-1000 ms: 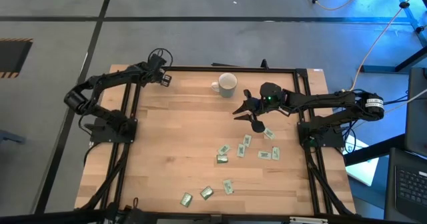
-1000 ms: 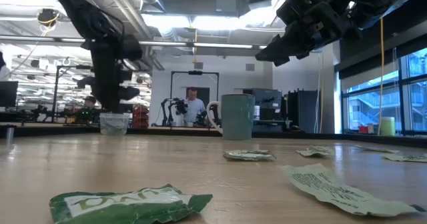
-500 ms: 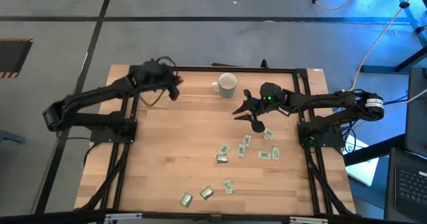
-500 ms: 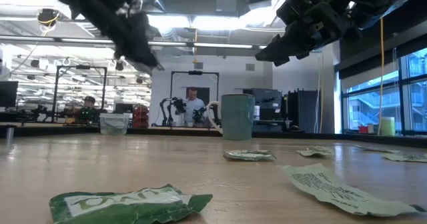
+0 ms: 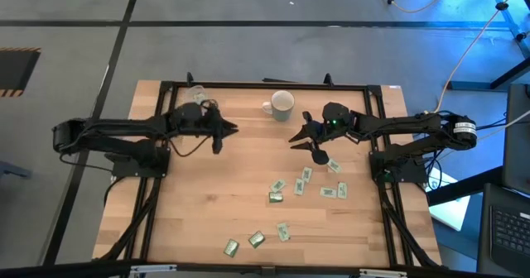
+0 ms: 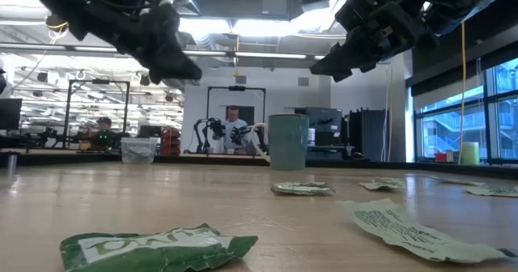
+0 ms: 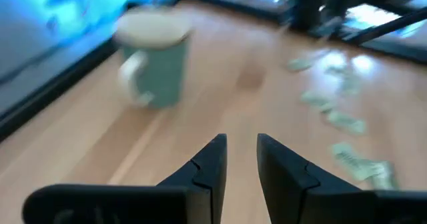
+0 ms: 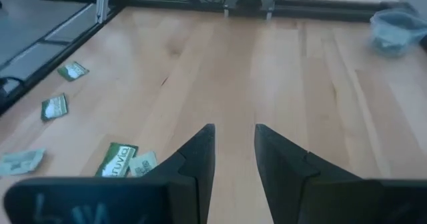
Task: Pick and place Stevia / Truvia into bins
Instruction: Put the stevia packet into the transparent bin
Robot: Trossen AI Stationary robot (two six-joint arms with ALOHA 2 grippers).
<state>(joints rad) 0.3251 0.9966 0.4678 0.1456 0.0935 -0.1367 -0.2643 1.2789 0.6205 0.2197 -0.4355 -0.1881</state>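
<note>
While both hover above the table | left gripper [image 5: 225, 131] nearly closed, empty | right gripper [image 5: 305, 143] parted, empty

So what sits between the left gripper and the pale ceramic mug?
Only bare wooden table separates the left gripper from the pale ceramic mug, per the high view.

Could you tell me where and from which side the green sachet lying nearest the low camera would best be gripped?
That sachet lies flat but puffed and crumpled, so its raised middle probably offers the best purchase. I would bring an end effector straight down and pinch across its short width, since nothing touches it. The left end effector hangs above the bare wood left of the mug; the right end effector hovers nearer the sachets.
</note>
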